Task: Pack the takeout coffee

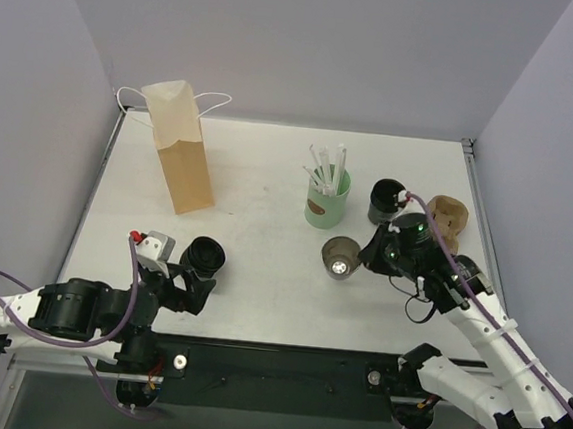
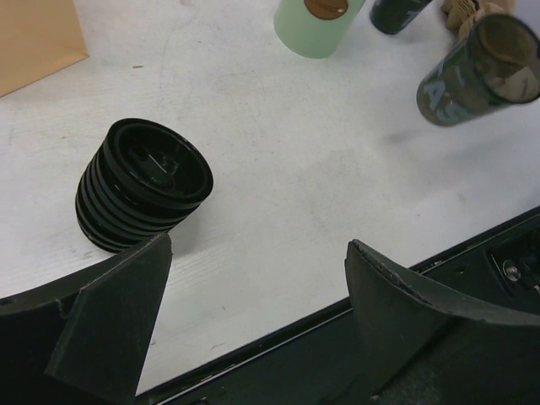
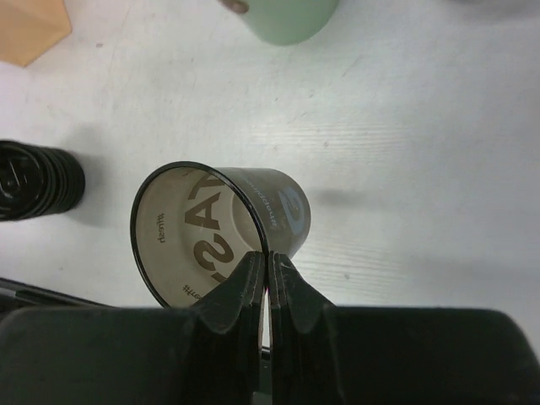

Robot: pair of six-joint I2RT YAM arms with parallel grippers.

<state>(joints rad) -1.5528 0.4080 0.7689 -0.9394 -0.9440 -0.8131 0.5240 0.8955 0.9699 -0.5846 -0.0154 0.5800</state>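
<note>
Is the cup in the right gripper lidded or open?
Open, no lid: the right wrist view looks inside the plastic cup, bare and empty, right gripper shut on its rim.

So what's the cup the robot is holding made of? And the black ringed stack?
The dark cup pinched in the right hand looks like thin plastic: smoky and see-through, lettering showing through the wall. The stack of lids looks like moulded black plastic: ridged rims, slight sheen.
</note>
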